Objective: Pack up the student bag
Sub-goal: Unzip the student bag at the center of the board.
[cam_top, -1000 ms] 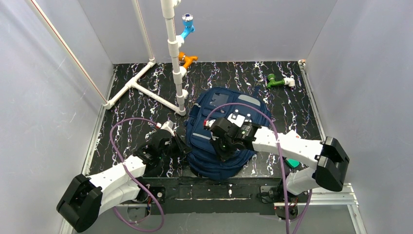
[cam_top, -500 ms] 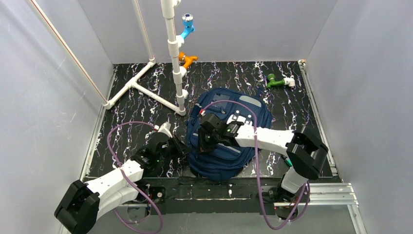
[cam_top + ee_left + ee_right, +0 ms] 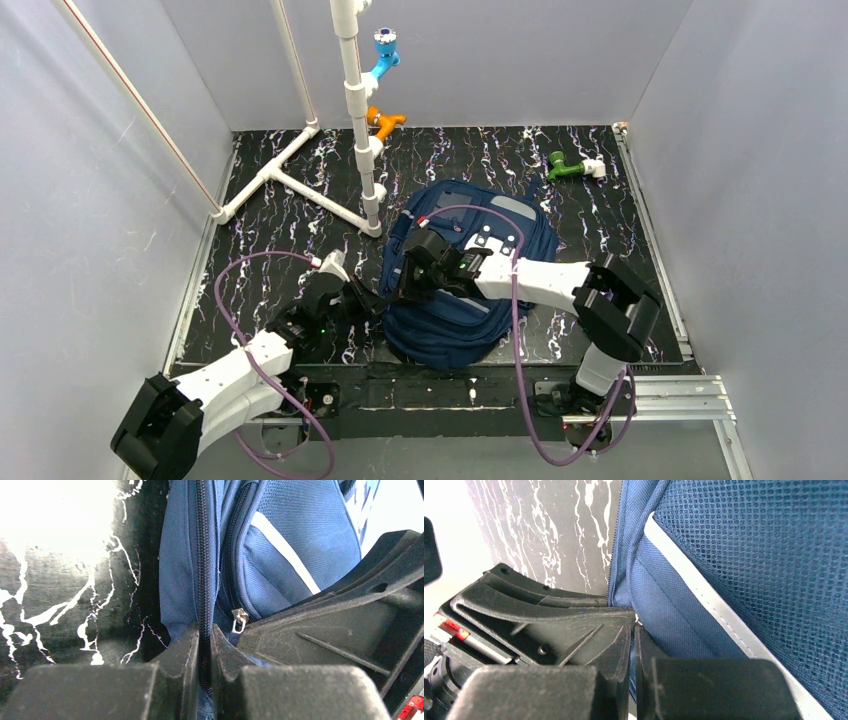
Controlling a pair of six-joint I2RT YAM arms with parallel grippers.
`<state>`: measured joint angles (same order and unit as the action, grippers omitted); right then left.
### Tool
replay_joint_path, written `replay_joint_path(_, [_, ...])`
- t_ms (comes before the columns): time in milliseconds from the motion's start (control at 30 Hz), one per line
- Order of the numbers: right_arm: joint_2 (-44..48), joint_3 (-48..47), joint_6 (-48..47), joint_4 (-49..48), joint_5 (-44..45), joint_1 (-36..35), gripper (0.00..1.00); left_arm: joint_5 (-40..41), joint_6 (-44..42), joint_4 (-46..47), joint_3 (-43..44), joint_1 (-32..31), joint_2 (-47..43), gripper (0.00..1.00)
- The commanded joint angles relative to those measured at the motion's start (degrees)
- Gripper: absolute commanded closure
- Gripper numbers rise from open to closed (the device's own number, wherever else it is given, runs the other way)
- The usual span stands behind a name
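Swung leftward, the right gripper now meets the left gripper at the left edge of the bag, flat on the table. Left pinches the zip seam; right is clenched at the zip pull, hold unclear. Unzipping, it seems: next, drag the pull along.

One navy-blue fabric backpack, centre. Two white-and-black robot arms: left arm, right arm. Two purple cables. One white plastic pipe stand, upper left. Three coloured pipe fittings: blue fitting, orange fitting, green fitting.
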<state>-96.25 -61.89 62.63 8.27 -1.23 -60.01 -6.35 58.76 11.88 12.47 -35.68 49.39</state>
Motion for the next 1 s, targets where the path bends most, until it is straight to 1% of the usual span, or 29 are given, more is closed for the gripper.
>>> replay_joint_path(0, [-4.26,-8.96,6.20,-19.49,5.87,0.33,0.99,-8.81,1.47,6.11,0.61,-1.49,-0.89,1.00])
replay_joint_path(67, [-7.08,-11.43,7.54,-19.57,5.10,0.33,0.99,-9.24,1.38,6.27,0.79,-1.47,-0.71,1.00])
replay_joint_path(167, [-9.60,-13.58,9.15,-20.83,6.22,0.22,0.99,-9.79,1.27,6.48,0.85,-1.45,-0.48,1.00])
replay_joint_path(300, [-10.85,-16.68,7.81,-19.66,10.21,0.62,0.99,-9.93,1.62,6.57,0.27,-1.50,-0.79,1.00])
replay_joint_path(400, [-11.67,-17.58,7.34,-17.78,9.04,2.37,0.99,-9.38,1.94,6.58,-0.37,-1.50,-1.85,1.00])
replay_joint_path(467, [-10.43,-16.74,4.10,-16.49,7.66,3.37,0.98,-8.86,2.08,6.57,-0.74,-1.49,-2.86,1.00])
replay_joint_path(500, [-9.32,-16.41,0.69,-15.24,7.29,3.79,0.96,-8.66,2.07,6.58,-0.90,-1.50,-3.29,1.00])
replay_joint_path(533, [-7.82,-16.16,-5.18,-12.73,7.47,3.90,0.95,-8.55,2.05,6.58,-1.03,-1.50,-3.59,1.00])
replay_joint_path(567, [-6.11,-15.61,-10.72,-10.79,7.63,3.85,0.90,-8.48,1.94,6.58,-1.05,-1.49,-3.70,1.00])
replay_joint_path(600, [-4.39,-14.72,-16.12,-9.73,6.38,3.70,0.82,-8.62,1.82,6.58,-1.04,-1.49,-3.70,1.00])
replay_joint_path(633, [-2.86,-14.34,-21.35,-6.03,3.44,3.72,0.79,-8.86,1.53,6.54,-1.00,-1.45,-3.62,1.00])
replay_joint_path(667, [-1.82,-14.67,-26.31,-1.40,1.93,3.71,0.68,-9.17,1.06,6.57,-0.90,-1.49,-3.53,1.00])
replay_joint_path(700, [-0.88,-14.40,-31.80,2.12,-1.10,3.53,0.62,-9.51,0.52,6.57,-0.72,-1.50,-3.51,1.00])
replay_joint_path(733, [-0.08,-14.34,-36.58,6.34,-3.37,3.50,0.58,-9.89,0.02,6.58,-0.62,-1.50,-3.58,1.00])
replay_joint_path(767, [0.85,-14.57,-41.24,11.51,-3.64,3.39,0.52,-9.91,-0.51,6.53,-0.61,-1.50,-3.71,1.00])
replay_joint_path(833, [2.91,-14.47,-50.41,19.69,-3.01,2.59,0.45,-9.50,-0.62,6.18,-0.74,-1.50,-4.00,1.00])
replay_joint_path(900, [5.13,-13.99,-58.95,25.75,0.76,0.51,0.34,-9.43,-0.73,6.05,-0.58,-1.50,-3.83,1.00])
replay_joint_path(933, [5.80,-13.75,-61.91,28.19,4.22,-0.70,0.31,-9.65,-0.80,6.05,-0.29,-1.49,-3.50,1.00])
replay_joint_path(967, [6.10,-13.85,-65.58,31.04,7.61,-1.86,0.30,-9.99,-0.88,5.98,0.12,-1.45,-3.20,1.00])
